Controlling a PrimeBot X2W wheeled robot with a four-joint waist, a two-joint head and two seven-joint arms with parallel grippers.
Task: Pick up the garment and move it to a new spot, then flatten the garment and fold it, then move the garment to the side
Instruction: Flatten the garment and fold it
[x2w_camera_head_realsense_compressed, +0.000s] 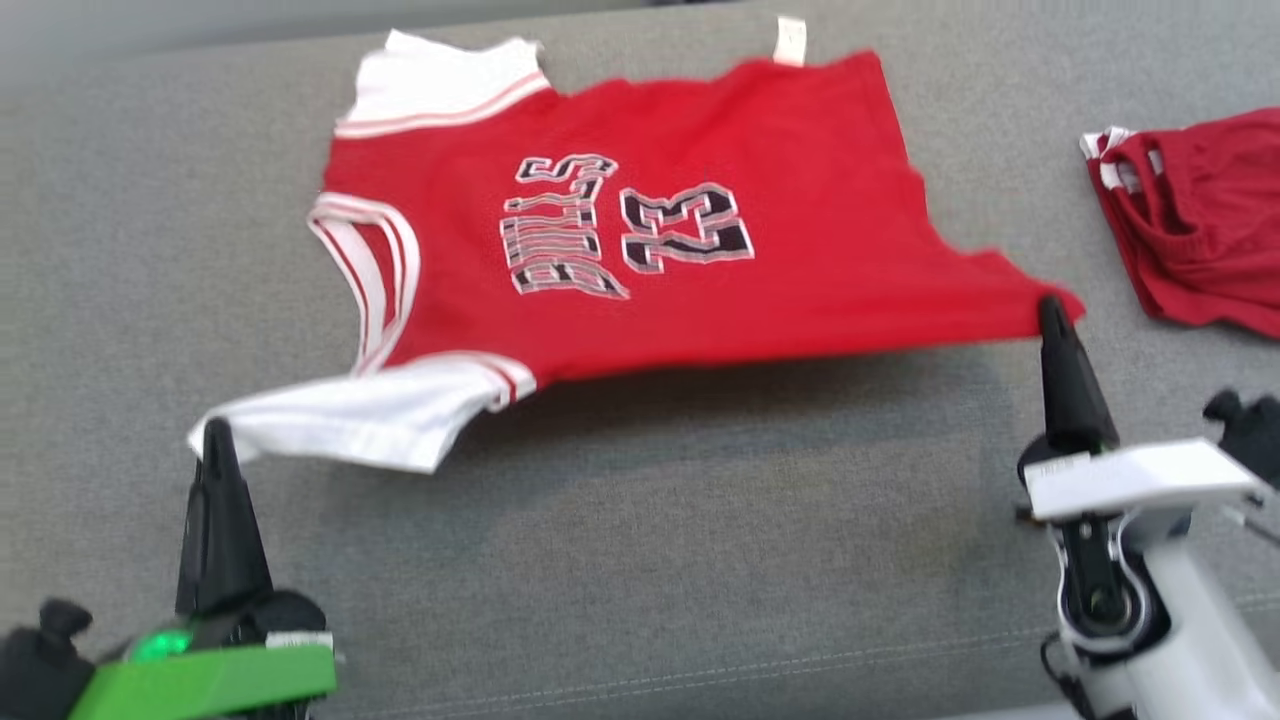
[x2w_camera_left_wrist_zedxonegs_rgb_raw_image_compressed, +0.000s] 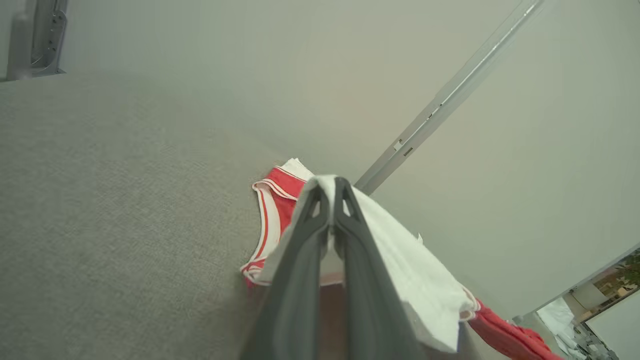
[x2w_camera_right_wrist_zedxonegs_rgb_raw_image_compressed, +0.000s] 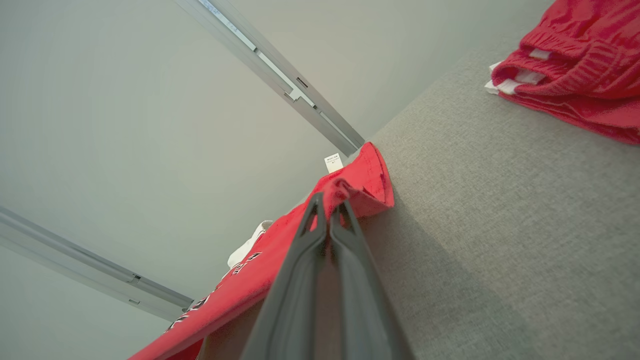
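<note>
1. The left gripper (x2w_camera_head_realsense_compressed: 215, 432), two long dark fingers above a green wrist block, sits at 8 o'clock in the head view. Its fingers are pressed together on the white sleeve of the garment. In the left wrist view, white cloth drapes over the closed tips.
2. The right gripper (x2w_camera_head_realsense_compressed: 1050, 312), dark fingers above a white wrist, sits at 4 o'clock. Its fingers are likewise clamped, here on the red hem corner (x2w_camera_head_realsense_compressed: 1010, 290). In the right wrist view, red cloth bunches at the tips.
3. Between them stretches the red short-sleeved basketball jersey with white trim (x2w_camera_head_realsense_compressed: 780, 170), printed with black-and-white lettering and the number 23. It spans the middle of the head view from 10 o'clock to 3 o'clock.
4. Its near edge is raised and pulled fairly taut, with a shadow beneath it. The far edge rests on the surface toward 12 o'clock, where a small white tag (x2w_camera_head_realsense_compressed: 790, 40) sticks out.
5. Holding two corners with the arms well apart seems meant to keep the cloth spread, so it can be laid down flat. This looks like the moving or flattening step, and no fold has been made yet.
6. Everything lies on a grey woven fabric surface (x2w_camera_head_realsense_compressed: 700, 560). A second crumpled red garment (x2w_camera_head_realsense_compressed: 1200, 230) sits at 2 o'clock, well apart from the jersey.
</note>
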